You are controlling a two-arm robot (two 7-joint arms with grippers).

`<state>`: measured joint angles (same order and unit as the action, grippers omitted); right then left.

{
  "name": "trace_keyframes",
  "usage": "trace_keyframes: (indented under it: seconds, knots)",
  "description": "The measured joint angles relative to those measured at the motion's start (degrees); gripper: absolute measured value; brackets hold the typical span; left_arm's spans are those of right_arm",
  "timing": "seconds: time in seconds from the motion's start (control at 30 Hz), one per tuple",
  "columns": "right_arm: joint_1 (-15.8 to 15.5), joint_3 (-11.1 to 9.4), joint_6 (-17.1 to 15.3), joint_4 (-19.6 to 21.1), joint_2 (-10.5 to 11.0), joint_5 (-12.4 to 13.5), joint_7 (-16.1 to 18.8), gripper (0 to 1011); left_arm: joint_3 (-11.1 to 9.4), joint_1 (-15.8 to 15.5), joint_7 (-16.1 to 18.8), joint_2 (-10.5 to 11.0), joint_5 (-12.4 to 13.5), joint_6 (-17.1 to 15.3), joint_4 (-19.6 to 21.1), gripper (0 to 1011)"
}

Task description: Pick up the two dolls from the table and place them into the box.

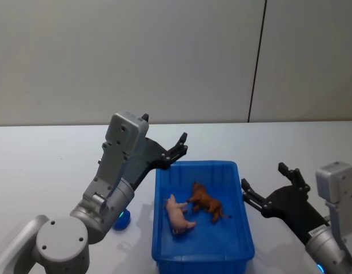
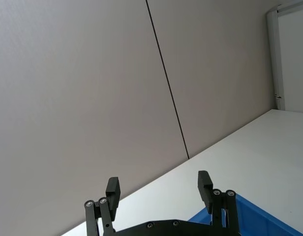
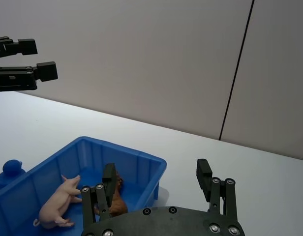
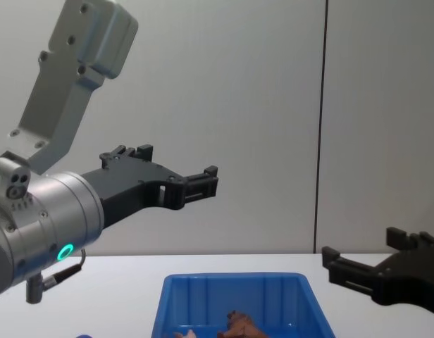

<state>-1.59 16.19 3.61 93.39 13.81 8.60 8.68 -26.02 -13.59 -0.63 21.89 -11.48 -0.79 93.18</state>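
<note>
The blue box [image 1: 196,165] stands on the white table [image 1: 50,154] in front of me. Both dolls lie inside it: the pale pink one [image 1: 177,214] on the left, the reddish-brown one [image 1: 206,201] beside it on the right. In the right wrist view the pink doll [image 3: 58,204] and brown doll [image 3: 117,201] rest on the box floor. My left gripper [image 1: 179,149] hangs open and empty above the box's far left corner. My right gripper [image 1: 266,178] is open and empty just right of the box, above the table.
A small blue object [image 1: 122,220] sits on the table a short way left of the box, under my left arm. Bare white tabletop stretches behind and to both sides of the box. A grey wall with a dark vertical seam stands behind the table.
</note>
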Motion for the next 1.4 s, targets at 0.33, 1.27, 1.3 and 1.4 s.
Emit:
trace_keyframes:
  seconds: [0.33,1.27,1.3,1.4]
  knots:
    - [-1.6,-0.2,0.7,1.5,0.8,0.5,-1.8,1001,0.5,0.7,0.3,0.7,-0.9,-1.2,0.4,1001]
    - [-2.8,-0.4,1.2,2.5,1.4,0.8,-3.1,1001,4.4,4.5,1.2,5.4,-10.5,-8.0,0.4,1001]
    - [-2.8,-0.4,1.2,2.5,1.4,0.8,-3.1,1001,4.5,4.7,1.2,5.6,-11.1,-8.4,0.2,1001]
    - [-2.9,-0.4,1.3,2.6,1.4,0.8,-3.1,1001,4.7,5.0,1.0,5.7,-11.8,-9.0,-0.1,1001]
